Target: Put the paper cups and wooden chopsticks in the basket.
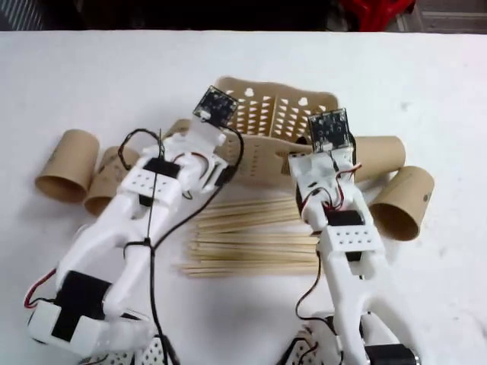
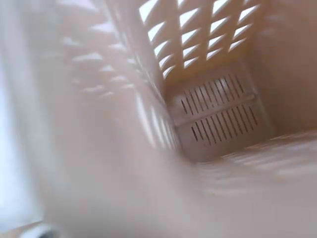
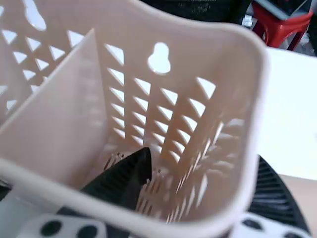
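Note:
The beige lattice basket (image 1: 278, 114) stands at the back middle of the table. My right gripper (image 3: 203, 166) is open astride its wall, with one black finger (image 3: 124, 178) inside a compartment and the other (image 3: 275, 193) outside. My left arm (image 1: 190, 152) leans over the basket's left end, and its wrist view looks down into the basket's slotted floor (image 2: 218, 111). Wooden chopsticks (image 1: 251, 236) lie in a loose pile between the arms. Two paper cups (image 1: 67, 165) (image 1: 106, 179) lie on their sides at the left, and two more (image 1: 380, 156) (image 1: 403, 201) at the right.
A further cup (image 1: 179, 125) lies half hidden behind the left arm, against the basket. Black cables (image 1: 152, 228) hang along the left arm. A red object (image 1: 377, 11) sits beyond the table's far edge. White tabletop (image 1: 91, 76) stretches around the basket.

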Controlling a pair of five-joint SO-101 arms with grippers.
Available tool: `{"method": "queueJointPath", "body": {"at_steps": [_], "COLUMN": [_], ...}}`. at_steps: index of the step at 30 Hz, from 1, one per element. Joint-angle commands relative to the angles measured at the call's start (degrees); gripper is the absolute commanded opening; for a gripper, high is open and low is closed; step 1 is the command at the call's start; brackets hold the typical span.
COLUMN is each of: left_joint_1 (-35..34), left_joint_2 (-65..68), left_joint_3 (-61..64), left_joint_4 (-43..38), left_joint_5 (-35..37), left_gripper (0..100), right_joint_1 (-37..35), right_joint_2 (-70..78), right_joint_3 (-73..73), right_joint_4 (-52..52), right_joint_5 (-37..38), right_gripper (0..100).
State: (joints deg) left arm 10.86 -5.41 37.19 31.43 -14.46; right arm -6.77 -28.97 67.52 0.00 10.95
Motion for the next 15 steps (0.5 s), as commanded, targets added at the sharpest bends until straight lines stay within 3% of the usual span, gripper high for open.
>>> {"method": "queueJointPath", "body": {"at_steps": [1, 4, 10, 15], "left_joint_1": [-1.0, -1.0, -2.2, -6.0], "left_joint_2": [-0.4, -0.5, -2.7, -10.9], "left_joint_3": [-2.8, -3.1, -9.8, -13.1], "left_joint_4": [0.6, 1.6, 15.0, 23.6], "left_joint_5": [-0.1, -0.1, 1.1, 2.6], "left_gripper": [29, 29, 29, 29], "right_joint_1": [0.5, 0.0, 0.0, 0.0], "right_joint_2": [-2.6, -5.0, -5.7, -5.6], "right_joint_3": [4.1, 4.7, 4.0, 2.1], "right_joint_4": [-6.2, -4.3, -1.5, -1.4], "right_joint_5": [0.8, 0.9, 0.9, 0.9], "right_gripper": [29.7, 29.2, 19.0, 17.6]}}
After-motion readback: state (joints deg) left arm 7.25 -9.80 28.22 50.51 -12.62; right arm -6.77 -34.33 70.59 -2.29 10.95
